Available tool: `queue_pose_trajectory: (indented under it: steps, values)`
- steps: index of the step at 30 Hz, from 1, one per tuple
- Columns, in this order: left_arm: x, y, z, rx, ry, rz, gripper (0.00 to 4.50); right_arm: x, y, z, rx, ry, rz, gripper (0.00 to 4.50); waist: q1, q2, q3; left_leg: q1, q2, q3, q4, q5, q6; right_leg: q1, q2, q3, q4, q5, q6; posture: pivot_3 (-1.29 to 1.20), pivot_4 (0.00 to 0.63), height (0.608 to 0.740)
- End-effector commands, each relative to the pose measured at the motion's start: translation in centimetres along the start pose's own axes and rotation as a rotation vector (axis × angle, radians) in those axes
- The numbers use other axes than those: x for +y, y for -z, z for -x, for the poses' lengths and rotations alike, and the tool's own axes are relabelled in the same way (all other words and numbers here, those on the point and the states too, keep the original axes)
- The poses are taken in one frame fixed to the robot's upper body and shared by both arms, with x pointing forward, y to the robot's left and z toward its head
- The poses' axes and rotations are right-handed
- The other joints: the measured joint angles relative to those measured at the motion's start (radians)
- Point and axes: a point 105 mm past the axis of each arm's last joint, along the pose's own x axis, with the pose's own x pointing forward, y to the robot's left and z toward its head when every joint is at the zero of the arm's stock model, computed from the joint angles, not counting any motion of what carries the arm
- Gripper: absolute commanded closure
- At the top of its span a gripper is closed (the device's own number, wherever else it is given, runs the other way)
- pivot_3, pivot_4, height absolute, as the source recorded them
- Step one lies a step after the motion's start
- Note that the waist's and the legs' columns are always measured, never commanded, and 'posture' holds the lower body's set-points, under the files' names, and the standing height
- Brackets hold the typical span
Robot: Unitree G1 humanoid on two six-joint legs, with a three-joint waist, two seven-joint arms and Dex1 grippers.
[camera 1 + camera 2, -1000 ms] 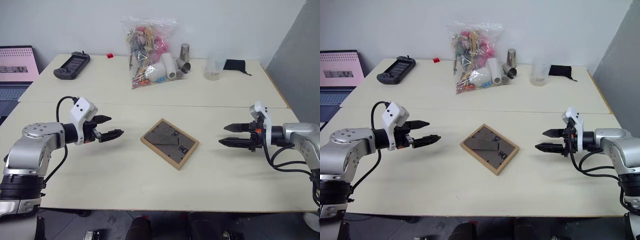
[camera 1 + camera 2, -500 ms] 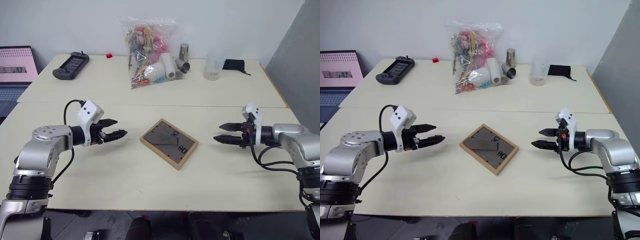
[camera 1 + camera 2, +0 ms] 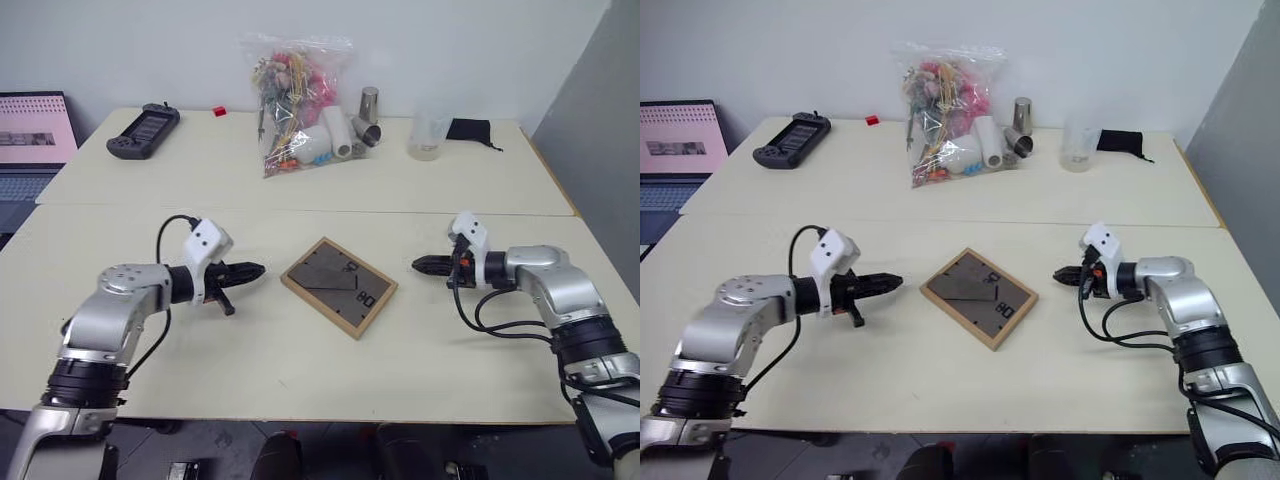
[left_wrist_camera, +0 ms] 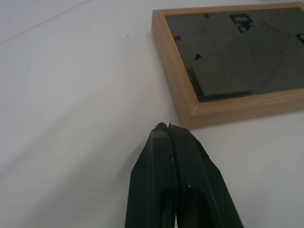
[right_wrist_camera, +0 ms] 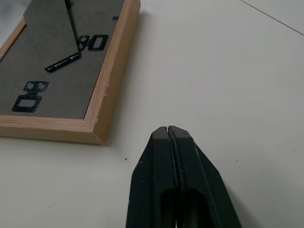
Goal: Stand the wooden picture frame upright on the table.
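The wooden picture frame [image 3: 338, 285] lies flat and face down in the middle of the table [image 3: 300, 350], its dark back panel and stand flap [image 4: 247, 61] facing up. My left gripper [image 3: 258, 269] is shut and empty, its tip a short way from the frame's left corner [image 4: 190, 114]. On the other side my right gripper [image 3: 418, 265] is also shut with nothing in it, pointing at the frame's right corner [image 5: 97, 135] from a small gap. Both grippers hover low over the tabletop.
Along the far side stand a clear bag of mixed items [image 3: 296, 100], white rolls [image 3: 338, 132], a metal cup [image 3: 370, 104], a clear plastic cup [image 3: 427, 135], a black pouch [image 3: 468, 130] and a handheld game console [image 3: 143, 130]. A laptop [image 3: 30, 150] sits off to the left.
Both grippers have gone from open to shut. Each arm moved inward and down toward the frame, the left from the left side, the right from the right. The frame has not moved.
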Motion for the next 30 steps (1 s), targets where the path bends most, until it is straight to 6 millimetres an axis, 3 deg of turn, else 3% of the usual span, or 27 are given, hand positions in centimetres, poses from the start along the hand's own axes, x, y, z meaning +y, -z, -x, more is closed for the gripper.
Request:
queue_pose_trajectory:
  steps: [1, 10, 17, 30]
  values:
    - [-1.4, -0.3, -1.0, -0.011, 0.058, -0.037, 4.49, 0.2, -1.1, -0.3, -0.019, -0.005, 0.064, 4.48, 0.000, 0.000, 0.000, 0.000, 0.000, 0.000, 0.000, 0.000, 0.000, 0.000, 0.000, 0.000, 0.000, 0.000, 0.000, 0.00, 0.150, 0.740]
    - [-1.9, 1.2, -3.4, 0.038, 0.068, -0.045, 4.49, 3.8, -0.8, -1.4, -0.004, -0.118, 0.100, 4.48, 0.001, 0.000, 0.000, 0.000, 0.000, 0.000, 0.000, 0.000, 0.000, 0.000, 0.000, 0.000, 0.001, 0.000, 0.000, 0.00, 0.150, 0.740]
    - [-0.5, 0.7, -4.7, 0.033, 0.055, -0.072, 4.49, 7.3, -0.9, -1.7, -0.001, -0.227, 0.099, 4.48, 0.002, 0.000, 0.000, 0.001, -0.001, -0.001, 0.002, 0.000, 0.000, 0.000, 0.000, 0.000, 0.003, 0.000, 0.000, 0.00, 0.150, 0.740]
    - [0.5, -0.4, -6.5, -0.004, 0.031, -0.128, 4.49, 8.8, -1.7, -1.9, -0.006, -0.263, 0.107, 4.48, 0.003, 0.000, 0.000, 0.001, -0.001, -0.001, 0.002, 0.000, 0.000, 0.000, 0.000, 0.000, 0.004, 0.000, 0.000, 0.00, 0.150, 0.740]
